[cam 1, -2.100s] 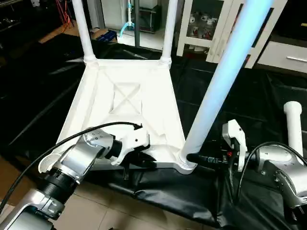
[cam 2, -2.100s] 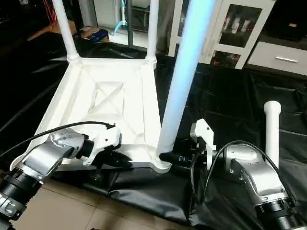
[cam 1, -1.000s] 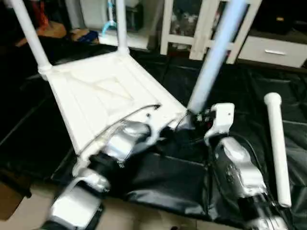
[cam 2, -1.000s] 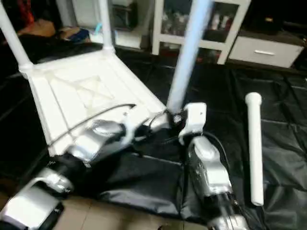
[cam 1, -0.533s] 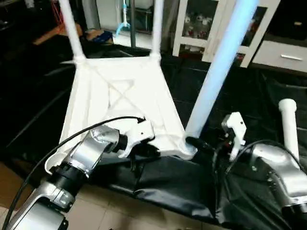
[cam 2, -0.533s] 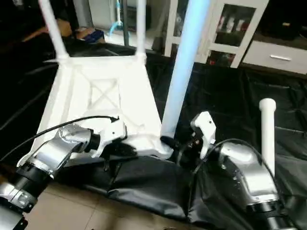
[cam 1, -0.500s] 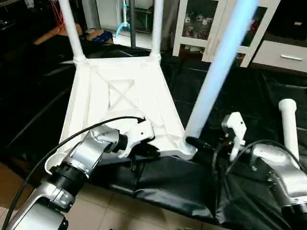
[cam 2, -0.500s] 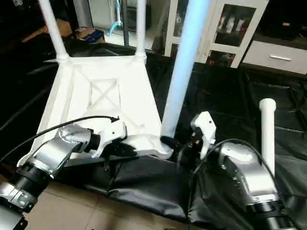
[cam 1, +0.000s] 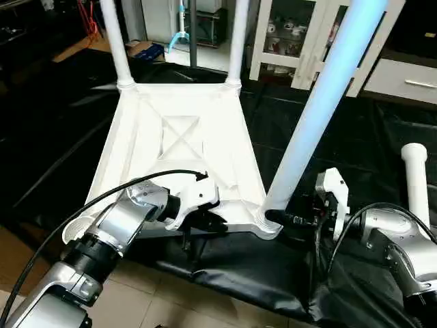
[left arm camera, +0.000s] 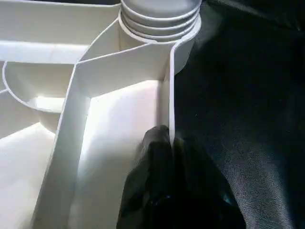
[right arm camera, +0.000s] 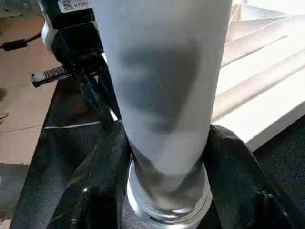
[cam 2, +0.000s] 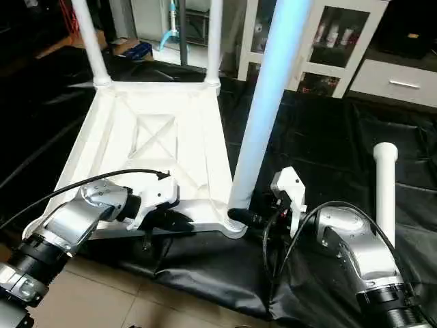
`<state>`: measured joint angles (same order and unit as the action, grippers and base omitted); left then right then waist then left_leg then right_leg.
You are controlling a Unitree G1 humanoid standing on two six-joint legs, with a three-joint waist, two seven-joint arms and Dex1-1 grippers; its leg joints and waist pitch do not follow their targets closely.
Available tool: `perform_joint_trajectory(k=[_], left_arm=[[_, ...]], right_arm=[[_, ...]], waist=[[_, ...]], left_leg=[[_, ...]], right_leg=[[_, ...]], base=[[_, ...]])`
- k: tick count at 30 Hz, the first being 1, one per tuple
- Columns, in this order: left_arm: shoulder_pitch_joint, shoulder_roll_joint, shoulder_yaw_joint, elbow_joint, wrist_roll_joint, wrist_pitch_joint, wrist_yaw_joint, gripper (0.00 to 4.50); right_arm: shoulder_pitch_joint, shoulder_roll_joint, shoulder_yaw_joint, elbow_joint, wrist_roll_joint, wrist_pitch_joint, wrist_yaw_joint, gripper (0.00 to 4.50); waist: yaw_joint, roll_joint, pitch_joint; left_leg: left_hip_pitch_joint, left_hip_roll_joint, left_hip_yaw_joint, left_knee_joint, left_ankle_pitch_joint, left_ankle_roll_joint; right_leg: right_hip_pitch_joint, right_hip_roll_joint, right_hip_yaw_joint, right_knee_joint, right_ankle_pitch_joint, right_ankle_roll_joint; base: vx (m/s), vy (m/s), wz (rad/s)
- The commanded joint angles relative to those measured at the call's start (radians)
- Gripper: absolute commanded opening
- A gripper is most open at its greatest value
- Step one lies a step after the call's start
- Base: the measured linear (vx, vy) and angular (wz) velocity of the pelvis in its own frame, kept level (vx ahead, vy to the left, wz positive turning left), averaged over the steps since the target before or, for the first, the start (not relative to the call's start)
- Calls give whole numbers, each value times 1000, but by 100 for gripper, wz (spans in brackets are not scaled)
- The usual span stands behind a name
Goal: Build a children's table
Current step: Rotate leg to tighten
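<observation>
White plastic rectangular tabletop (cam 1: pixel 181 147) lies upside down on the black plastic sheet (cam 1: pixel 321 147) that covers the work surface, ribbed X-braced underside facing up. Three long white tube legs stand in its round corner sockets: far-left leg (cam 1: pixel 116 41), far-right leg (cam 1: pixel 237 41), and the near-right leg (cam 1: pixel 321 109), which rises tilted toward the right and looks bluish in the light. Near-left corner socket (cam 1: pixel 76 229) is partly hidden behind the left forearm; can't tell its state. Fourth white tube leg (cam 1: pixel 415 181) lies loose on the sheet, well apart to the right of the tabletop, beside the right forearm. Left gripper (cam 1: pixel 198 224) sits at the tabletop's near edge, between the two near corners; in the left wrist view its black fingers (left arm camera: pixel 164 186) are pressed together on the thin white edge wall (left arm camera: pixel 167 95) of the tabletop, one finger inside the rim and one outside, with a threaded socket collar (left arm camera: pixel 159 14) further along that wall. Right gripper (cam 2: pixel 246 217) is at the base of the near-right leg, just above the corner socket (cam 1: pixel 266 224); in the right wrist view its black fingers (right arm camera: pixel 102 191) flank the leg on both sides, close against it, jaws partly spread around the tube. Can't tell whether they actually clamp it. White glass-door cabinet (cam 1: pixel 300 34) stands behind the table area.
</observation>
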<state>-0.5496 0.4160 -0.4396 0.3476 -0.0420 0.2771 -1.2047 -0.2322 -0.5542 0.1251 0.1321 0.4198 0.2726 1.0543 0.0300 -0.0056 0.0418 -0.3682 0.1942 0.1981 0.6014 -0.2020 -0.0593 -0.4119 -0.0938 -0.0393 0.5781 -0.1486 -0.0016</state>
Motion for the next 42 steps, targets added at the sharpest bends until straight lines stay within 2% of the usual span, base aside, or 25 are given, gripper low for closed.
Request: perform_joint_trajectory(k=[1,5,8,9,10,11,13,14,15,16,17,19,20,21,24,26,28,30,31,32,34,37,38,40,42], left_arm=[[6,-7,-26,-32,-5,4,-37,0],[3,-13,-18,-25,6,30,-9,0],[-15,-42,-6,13,29,48,64,0],[-53,-100,21,85,59,77,196,0],[-74,-133,40,125,69,89,267,0],[-92,-158,55,157,74,99,321,0],[-110,-184,72,188,75,110,373,0],[-151,-232,98,253,79,113,471,0],[-190,-274,121,314,81,107,558,0],[-190,-274,121,314,81,107,558,0],[-219,-311,130,358,86,84,625,0],[-244,-350,142,393,85,64,677,0],[-260,-380,146,410,88,45,706,0],[-262,-387,147,411,87,42,706,0],[-266,-393,148,412,92,43,698,0],[-265,-378,142,432,105,29,692,0],[-258,-362,134,436,107,20,684,0],[-262,-360,134,449,102,17,687,0],[-262,-356,131,453,102,12,685,0],[-266,-355,132,470,104,0,688,0],[-270,-352,134,483,105,-13,684,0],[-271,-347,127,489,110,-35,660,0],[-272,-345,123,493,114,-47,645,0],[-277,-342,115,502,120,-64,627,0],[-288,-343,105,524,124,-97,606,0]], right_arm=[[9,-15,25,22,-21,0,31,198],[-5,-1,14,75,-86,-38,-53,193],[-31,32,-1,137,-151,-57,-198,191],[-64,97,-49,223,-208,-32,-440,191],[-77,137,-88,264,-225,-13,-582,190],[-85,168,-119,291,-230,6,-683,189],[-88,196,-148,310,-233,27,-776,188],[-91,271,-211,339,-213,41,-946,188],[-96,340,-263,365,-199,41,-1100,188],[-96,340,-263,365,-199,41,-1100,188],[-112,408,-298,406,-196,-2,-1230,188],[-142,468,-309,466,-199,-55,-1331,188],[-171,507,-304,514,-207,-88,-1397,188],[-181,515,-295,525,-211,-99,-1398,188],[-202,524,-276,531,-217,-122,-1372,188],[-244,540,-233,490,-180,-202,-1171,187],[-238,528,-180,433,-183,-223,-1028,187],[-228,520,-164,408,-197,-235,-1019,243],[-218,510,-156,385,-192,-217,-995,243],[-208,494,-140,369,-198,-225,-987,257],[-188,474,-123,329,-196,-216,-969,279],[-144,445,-118,253,-195,-198,-951,303],[-120,434,-122,217,-193,-186,-940,310],[-74,414,-130,155,-201,-160,-925,334],[-5,395,-141,73,-210,-119,-920,341]], waist=[[-4,0,-62],[-4,-1,-62],[-10,0,-55],[-18,-7,-53],[-27,-5,-52],[-34,-6,-54],[-44,-12,-60],[-51,-12,-58],[-54,-4,-62],[-57,-9,-64],[-58,-11,-65],[-62,0,-63],[-65,-1,-64],[-65,-1,-65],[-64,-2,-66],[-66,-2,-69],[-68,-3,-71],[-67,-3,-72],[-66,-5,-73],[-61,-4,-74],[-62,-5,-74],[-62,-3,-71],[-61,7,-69],[-61,2,-67],[-57,5,-64]], left_leg=[[14,34,-11,-76,-191,59],[13,32,-10,-75,-185,60],[17,31,-11,-79,-254,31],[14,28,-13,-82,-276,13],[16,24,-15,-81,-303,-14],[18,22,-18,-82,-317,-25],[6,20,-26,-83,-315,-33],[6,19,-26,-84,-319,-26],[16,16,-21,-77,-324,-26],[9,15,-26,-81,-323,-29],[5,14,-27,-82,-319,-25],[12,13,-23,-80,-344,-23],[10,11,-24,-79,-345,-24],[13,11,-25,-81,-353,-28],[7,14,-24,-82,-346,-11],[4,15,-22,-80,-304,7],[-2,16,-21,-76,-267,46],[0,17,-17,-71,-222,70],[-1,18,-17,-70,-203,75],[-1,18,-15,-67,-146,101],[-7,16,-16,-67,-128,114],[0,20,-14,-67,-151,114],[1,21,-15,-70,-164,109],[3,22,-14,-71,-187,99],[4,21,-14,-74,-218,86]], right_leg=[[46,-34,25,-49,-192,-239],[47,-34,24,-48,-189,-241],[39,-33,24,-61,-292,-220],[40,-33,22,-64,-347,-201],[33,-31,20,-71,-414,-172],[32,-32,19,-73,-436,-163],[44,-35,15,-75,-454,-134],[38,-32,15,-79,-451,-129],[24,-34,20,-87,-434,-138],[33,-30,16,-82,-417,-138],[38,-28,14,-79,-405,-134],[25,-28,14,-88,-406,-131],[25,-28,13,-86,-402,-132],[27,-27,10,-85,-400,-128],[34,-25,12,-79,-336,-133],[39,-27,15,-69,-247,-163],[49,-29,15,-63,-185,-193],[49,-31,17,-58,-133,-225],[52,-32,17,-55,-118,-233],[56,-32,18,-49,-66,-254],[61,-32,16,-47,-65,-258],[55,-31,18,-54,-112,-262],[55,-32,17,-55,-133,-258],[54,-30,18,-61,-157,-245],[52,-30,19,-67,-207,-228]], base=[[0,0,0],[0,0,0],[0,0,0],[0,0,0],[0,0,0],[-57,-3,-4],[-52,7,-8],[0,0,0],[0,0,0],[0,0,0],[0,0,0],[0,0,0],[0,0,0],[0,0,0],[0,0,0],[0,0,0],[0,0,0],[0,0,0],[0,0,0],[0,0,0],[0,0,0],[0,0,0],[0,0,0],[0,0,0],[0,0,0]])
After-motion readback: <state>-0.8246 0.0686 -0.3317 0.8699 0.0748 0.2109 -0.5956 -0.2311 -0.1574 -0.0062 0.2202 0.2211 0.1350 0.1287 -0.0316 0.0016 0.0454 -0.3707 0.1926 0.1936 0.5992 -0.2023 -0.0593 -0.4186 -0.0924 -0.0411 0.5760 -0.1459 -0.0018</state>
